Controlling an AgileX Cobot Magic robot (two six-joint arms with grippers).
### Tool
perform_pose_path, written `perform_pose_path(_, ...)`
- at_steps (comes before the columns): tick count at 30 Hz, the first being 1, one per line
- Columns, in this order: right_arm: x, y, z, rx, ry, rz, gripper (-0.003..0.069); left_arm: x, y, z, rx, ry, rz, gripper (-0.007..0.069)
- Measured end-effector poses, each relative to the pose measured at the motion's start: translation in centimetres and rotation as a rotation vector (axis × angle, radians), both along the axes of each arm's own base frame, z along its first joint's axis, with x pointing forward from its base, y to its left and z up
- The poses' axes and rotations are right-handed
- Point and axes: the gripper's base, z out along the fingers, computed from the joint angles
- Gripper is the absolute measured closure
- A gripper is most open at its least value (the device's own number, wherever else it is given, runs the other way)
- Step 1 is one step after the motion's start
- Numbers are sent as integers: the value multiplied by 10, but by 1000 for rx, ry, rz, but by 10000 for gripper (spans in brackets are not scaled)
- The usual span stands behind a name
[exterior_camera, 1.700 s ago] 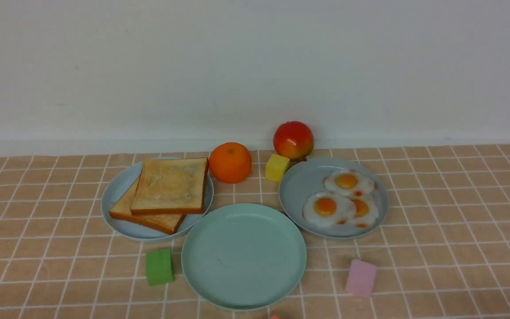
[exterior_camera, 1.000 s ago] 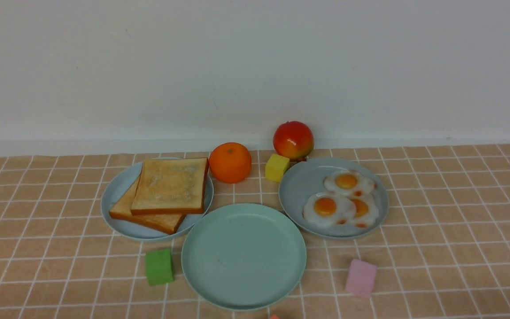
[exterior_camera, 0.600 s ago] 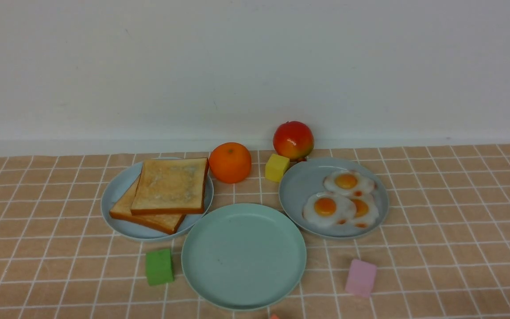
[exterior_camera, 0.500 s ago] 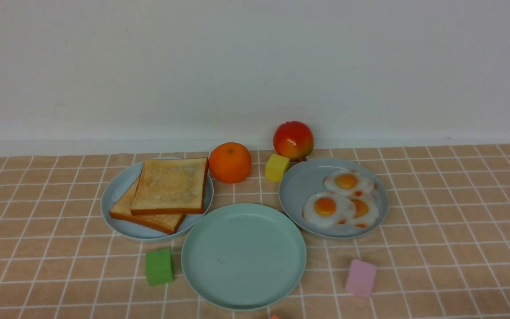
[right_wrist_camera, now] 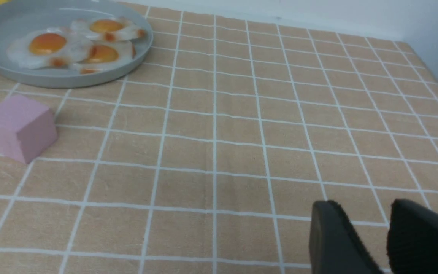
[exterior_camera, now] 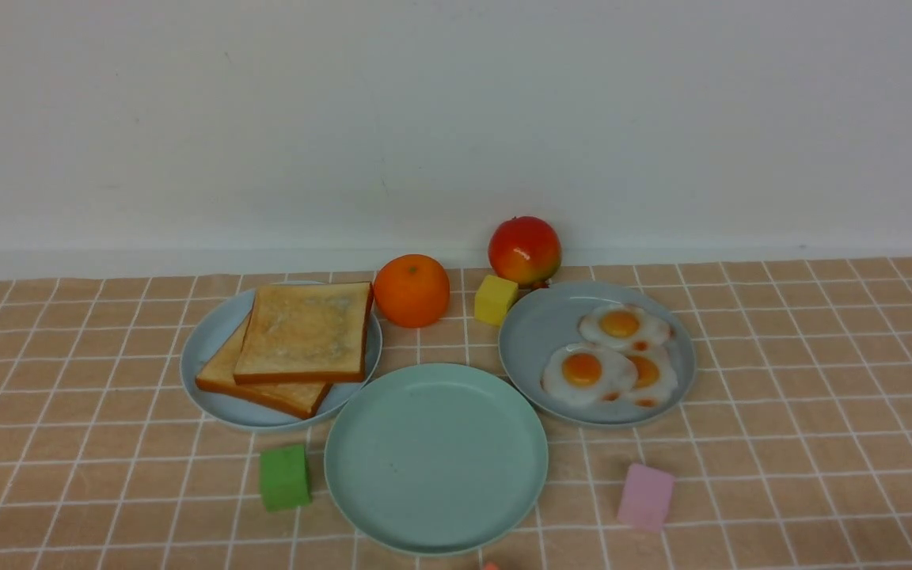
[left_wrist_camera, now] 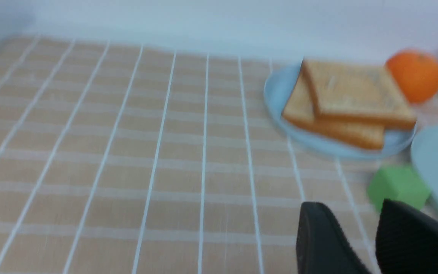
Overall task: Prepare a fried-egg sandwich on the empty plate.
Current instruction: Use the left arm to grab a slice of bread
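The empty mint-green plate (exterior_camera: 436, 455) lies at the front centre of the tiled cloth. Two toasted bread slices, the upper one (exterior_camera: 302, 332) overlapping the lower one (exterior_camera: 266, 389), rest on a pale blue plate (exterior_camera: 207, 340) to its back left. Three fried eggs (exterior_camera: 587, 372) lie on a grey-blue plate (exterior_camera: 539, 332) to its back right. Neither arm shows in the front view. My left gripper (left_wrist_camera: 352, 207) is open over bare cloth, near the green cube (left_wrist_camera: 395, 186), with the bread (left_wrist_camera: 356, 91) further off. My right gripper (right_wrist_camera: 361, 207) is open over bare cloth, far from the eggs (right_wrist_camera: 48, 45).
An orange (exterior_camera: 411, 290), a red fruit (exterior_camera: 524, 250) and a yellow cube (exterior_camera: 495, 299) stand behind the plates near the wall. The green cube (exterior_camera: 285, 476) sits left of the mint-green plate, a pink cube (exterior_camera: 645, 495) to its right. A small red thing (exterior_camera: 490, 566) peeks in at the front edge.
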Motion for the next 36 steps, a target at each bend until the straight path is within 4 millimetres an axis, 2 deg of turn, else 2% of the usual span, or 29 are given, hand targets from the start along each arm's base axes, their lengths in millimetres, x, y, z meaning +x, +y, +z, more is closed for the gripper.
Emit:
perform_pose_path(3,2,1,3,3,-53,14,417,1,-1,11,-3,-118,-7,387)
perform_pose_path(5,3,4,12,7,-161,39,417,1,-1,17,-5,-188,-10,387)
perform_pose_path(10,4,7,26,11,-321,75,417,1,-1,19,-6,-206,-11,387)
perform_pose_path(16,4,8,32,17,-387,89,417,1,-1,21,-15,-228,-12,387)
perform_pose_path(19,2,10,41,77,-476,105,417,-1,-1,31,-173,-339,-15,387)
perform_pose_path(22,-2,12,54,163,-630,144,417,-6,2,49,-420,-537,-32,387)
perform_pose_path(23,-2,13,55,171,-640,146,417,-7,2,50,-430,-551,-34,387)
perform_pose_path(25,-7,14,68,279,-755,181,417,-13,5,64,-527,-698,-60,386)
perform_pose_path(27,-11,13,81,361,-801,193,417,-18,5,78,-559,-750,-75,386)
perform_pose_path(29,-15,11,110,459,-850,199,417,-30,5,112,-574,-827,-104,386)
perform_pose_path(30,-16,11,113,468,-850,199,417,-32,5,116,-575,-839,-108,386)
perform_pose_path(31,-19,10,144,536,-879,202,417,-41,5,144,-580,-870,-125,386)
perform_pose_path(32,-18,9,148,545,-876,199,417,-42,5,147,-580,-872,-127,386)
perform_pose_path(33,-19,9,179,575,-885,200,417,-46,5,175,-581,-865,-134,386)
perform_pose_path(36,-9,8,232,599,-822,173,417,-34,2,218,-588,-731,-123,386)
